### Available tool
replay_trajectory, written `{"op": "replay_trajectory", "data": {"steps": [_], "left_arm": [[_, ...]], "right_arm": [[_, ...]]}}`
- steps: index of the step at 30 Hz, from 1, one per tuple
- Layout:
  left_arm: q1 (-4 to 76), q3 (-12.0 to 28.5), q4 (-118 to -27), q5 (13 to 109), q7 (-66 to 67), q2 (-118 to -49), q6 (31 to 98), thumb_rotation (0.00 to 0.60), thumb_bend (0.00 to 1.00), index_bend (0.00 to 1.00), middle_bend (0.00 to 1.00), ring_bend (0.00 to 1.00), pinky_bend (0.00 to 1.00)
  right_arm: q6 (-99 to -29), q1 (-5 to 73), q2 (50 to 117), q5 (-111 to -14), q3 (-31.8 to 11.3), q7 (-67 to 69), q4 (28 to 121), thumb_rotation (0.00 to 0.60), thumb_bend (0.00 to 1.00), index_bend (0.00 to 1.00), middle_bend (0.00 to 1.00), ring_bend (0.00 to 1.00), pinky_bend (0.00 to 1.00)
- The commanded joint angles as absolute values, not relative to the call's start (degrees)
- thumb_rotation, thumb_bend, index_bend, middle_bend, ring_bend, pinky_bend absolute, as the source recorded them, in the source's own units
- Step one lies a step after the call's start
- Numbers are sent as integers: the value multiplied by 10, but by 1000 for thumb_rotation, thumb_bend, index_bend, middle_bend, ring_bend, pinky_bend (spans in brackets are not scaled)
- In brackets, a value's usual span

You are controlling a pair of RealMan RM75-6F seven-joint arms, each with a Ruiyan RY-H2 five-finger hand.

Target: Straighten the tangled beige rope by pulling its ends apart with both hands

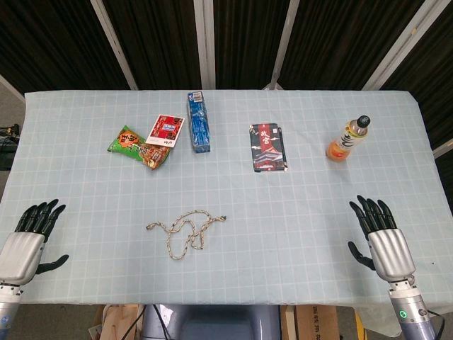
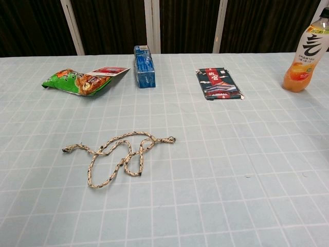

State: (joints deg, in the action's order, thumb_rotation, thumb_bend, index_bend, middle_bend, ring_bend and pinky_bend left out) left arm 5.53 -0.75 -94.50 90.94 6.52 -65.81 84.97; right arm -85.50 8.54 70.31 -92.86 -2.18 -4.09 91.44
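The beige rope [image 1: 185, 231] lies in loose loops on the near left part of the desk [image 1: 297, 212], touched by nothing. The left robot hand [image 1: 28, 237] rests at the near left edge, fingers spread and holding nothing; the right robot hand [image 1: 380, 234] sits at the near right edge, fingers likewise apart and empty. Both are well apart from the rope. Along the far side lie a green snack bag [image 1: 134, 146], a blue packet [image 1: 199, 122], a dark packet [image 1: 267, 148] and an orange drink bottle [image 1: 347, 139].
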Motion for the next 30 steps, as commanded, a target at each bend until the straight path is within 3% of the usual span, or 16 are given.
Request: {"op": "replay_trajectory", "data": {"steps": [1, 13, 21, 30], "left_arm": [[55, -7, -947, 907, 65, -658, 848, 600, 0, 0, 0, 0, 0], [54, -5, -953, 901, 53, -653, 848, 600, 0, 0, 0, 0, 0], [54, -2, -955, 895, 54, -653, 848, 600, 0, 0, 0, 0, 0], [54, 1, -954, 892, 54, -655, 849, 600, 0, 0, 0, 0, 0]], "right_arm": [[-852, 86, 702, -928, -21, -41, 917, 600, 352, 0, 0, 0, 0], [-831, 100, 694, -932, -20, -10, 939, 600, 350, 0, 0, 0, 0], [-778, 148, 691, -931, -41, 27, 968, 600, 350, 21, 10, 0, 0], [-697, 208, 729, -881, -71, 24, 1002, 600, 351, 371, 115, 0, 0]]}}
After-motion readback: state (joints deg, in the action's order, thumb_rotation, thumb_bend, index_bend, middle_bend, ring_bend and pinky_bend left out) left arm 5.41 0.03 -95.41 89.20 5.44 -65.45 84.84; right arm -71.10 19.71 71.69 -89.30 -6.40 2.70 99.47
